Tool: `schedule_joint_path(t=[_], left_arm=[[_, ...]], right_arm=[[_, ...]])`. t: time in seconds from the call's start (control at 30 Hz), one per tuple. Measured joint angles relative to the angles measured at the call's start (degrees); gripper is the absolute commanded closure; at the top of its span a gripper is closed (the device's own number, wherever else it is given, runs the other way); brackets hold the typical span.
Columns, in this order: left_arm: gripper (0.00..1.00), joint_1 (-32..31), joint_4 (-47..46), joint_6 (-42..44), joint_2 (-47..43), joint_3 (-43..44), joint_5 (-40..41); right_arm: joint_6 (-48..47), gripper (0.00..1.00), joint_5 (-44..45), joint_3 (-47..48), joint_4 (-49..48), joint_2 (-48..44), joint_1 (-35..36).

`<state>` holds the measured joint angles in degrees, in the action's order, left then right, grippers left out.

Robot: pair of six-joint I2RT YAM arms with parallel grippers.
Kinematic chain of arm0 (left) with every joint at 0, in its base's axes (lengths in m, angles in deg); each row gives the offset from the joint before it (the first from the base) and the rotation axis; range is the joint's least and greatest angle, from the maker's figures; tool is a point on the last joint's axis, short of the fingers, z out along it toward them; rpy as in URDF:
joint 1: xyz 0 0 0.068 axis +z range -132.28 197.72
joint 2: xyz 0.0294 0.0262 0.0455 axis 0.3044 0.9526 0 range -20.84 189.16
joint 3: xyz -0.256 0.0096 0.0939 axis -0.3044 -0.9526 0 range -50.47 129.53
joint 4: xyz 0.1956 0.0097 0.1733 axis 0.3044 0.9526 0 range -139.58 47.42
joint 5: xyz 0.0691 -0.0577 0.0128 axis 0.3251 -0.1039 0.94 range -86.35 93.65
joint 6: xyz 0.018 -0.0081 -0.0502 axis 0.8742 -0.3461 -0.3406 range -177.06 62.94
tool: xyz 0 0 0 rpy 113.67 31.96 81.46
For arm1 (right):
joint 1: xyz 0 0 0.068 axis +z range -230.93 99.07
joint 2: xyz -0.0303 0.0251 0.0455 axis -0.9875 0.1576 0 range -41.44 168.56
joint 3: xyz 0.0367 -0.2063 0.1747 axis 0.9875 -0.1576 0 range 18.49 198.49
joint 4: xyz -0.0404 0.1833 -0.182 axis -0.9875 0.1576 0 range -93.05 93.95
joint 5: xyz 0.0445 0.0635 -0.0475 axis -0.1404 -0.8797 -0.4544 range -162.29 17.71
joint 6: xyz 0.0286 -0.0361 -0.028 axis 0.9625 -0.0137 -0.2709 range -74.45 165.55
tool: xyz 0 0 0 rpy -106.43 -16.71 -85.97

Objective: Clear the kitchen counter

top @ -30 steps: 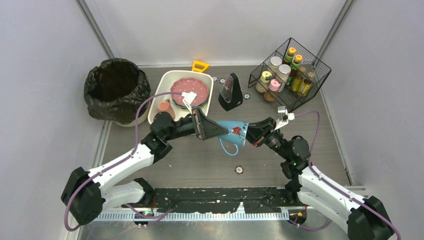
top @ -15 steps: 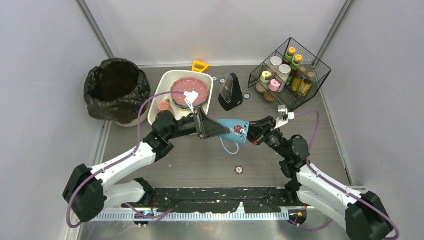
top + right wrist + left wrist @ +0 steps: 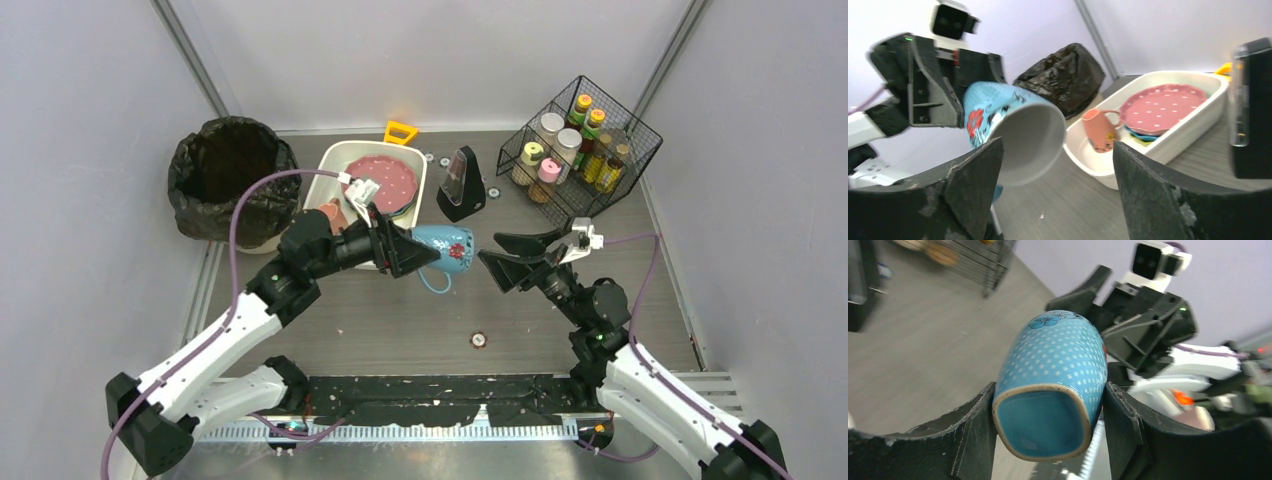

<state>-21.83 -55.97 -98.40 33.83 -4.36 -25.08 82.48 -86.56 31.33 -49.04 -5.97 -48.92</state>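
Between the left gripper (image 3: pixel 408 252) jaws, gripped by its base, the blue mug (image 3: pixel 447 248) lies level above the kitchen counter (image 3: pixel 400 330), mouth toward the right gripper (image 3: pixel 492 252), which gapes wide just beyond; the white tub (image 3: pixel 325 178) sits behind the left jaws.

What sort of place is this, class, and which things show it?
Probably a mock kitchen counter inside a robot test booth: a dark wood-grain tabletop carries a white rectangular tub of crockery and a black wire basket of spice jars, while the left gripper holds a blue dotted ceramic mug.
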Motion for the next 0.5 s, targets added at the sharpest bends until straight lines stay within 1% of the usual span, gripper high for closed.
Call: schedule_joint_path(t=[0.03,0.1,0.13,0.17,0.2,0.3,0.4,0.5], left_arm=[[1.0,0.1,3.8,3.4,-0.8,1.9,2.1],[1.0,0.2,10.4,9.2,-1.5,5.4,5.9],[1.0,0.2,14.0,12.5,-1.7,7.4,8.2],[1.0,0.3,16.9,15.6,-1.7,9.1,10.0],[1.0,0.3,20.3,18.9,-1.6,10.9,12.2],[1.0,0.7,27.5,27.1,-0.8,14.3,16.6],[1.0,1.1,33.8,36.4,2.2,17.4,21.9],[1.0,1.7,36.6,43.8,5.7,18.7,26.2]], right_arm=[[-1.0,0.07,1.3,0.0,2.1,-1.8,0.0],[-2.7,0.02,4.1,0.0,6.4,-5.2,0.0],[-3.5,0.01,5.7,0.0,8.8,-7.0,0.0],[-4.0,0.01,7.0,0.0,10.7,-8.5,0.0],[-4.9,0.03,9.0,0.0,13.0,-10.7,0.0],[-6.7,0.05,13.6,0.0,18.2,-15.8,0.0],[-8.7,0.05,17.5,0.0,23.5,-20.5,0.0],[-10.7,0.05,20.0,0.4,28.6,-23.7,0.0]])
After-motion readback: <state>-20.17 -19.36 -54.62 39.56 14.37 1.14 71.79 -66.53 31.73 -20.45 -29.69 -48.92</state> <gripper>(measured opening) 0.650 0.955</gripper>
